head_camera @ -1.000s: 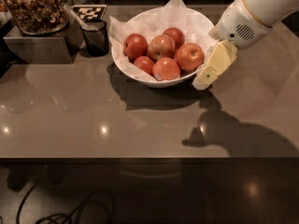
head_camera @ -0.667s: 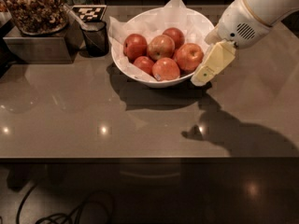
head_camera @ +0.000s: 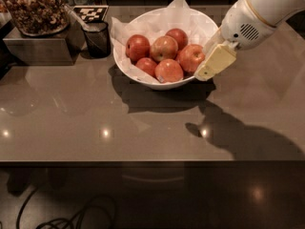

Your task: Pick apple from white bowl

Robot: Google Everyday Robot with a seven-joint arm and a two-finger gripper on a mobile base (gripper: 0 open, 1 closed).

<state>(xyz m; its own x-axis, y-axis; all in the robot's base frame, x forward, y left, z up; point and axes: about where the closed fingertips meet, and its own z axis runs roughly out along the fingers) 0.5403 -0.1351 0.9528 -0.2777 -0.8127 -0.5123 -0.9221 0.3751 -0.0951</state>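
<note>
The white bowl (head_camera: 143,78), lined with crinkled white paper, stands at the back middle of the grey counter and holds several red apples. A large apple with an orange-yellow blush (head_camera: 163,47) lies in the middle of the pile. Another big red apple (head_camera: 192,57) lies at the bowl's right side. My gripper (head_camera: 202,73) hangs from the white arm at the upper right. Its cream finger (head_camera: 215,60) slants down over the bowl's right rim, just beside the right-hand apple. It holds nothing that I can see.
A small black mesh cup (head_camera: 97,39) stands left of the bowl. A metal box (head_camera: 33,49) with a glass bowl of snacks (head_camera: 35,8) sits at the far left. A checkered marker (head_camera: 90,13) lies behind the cup. The counter's front edge (head_camera: 152,161) runs across; cables lie on the floor below.
My gripper has moved a little up and to the left, closer to the bowl's right rim and the right-hand apple. The apples and the bowl have not moved.
</note>
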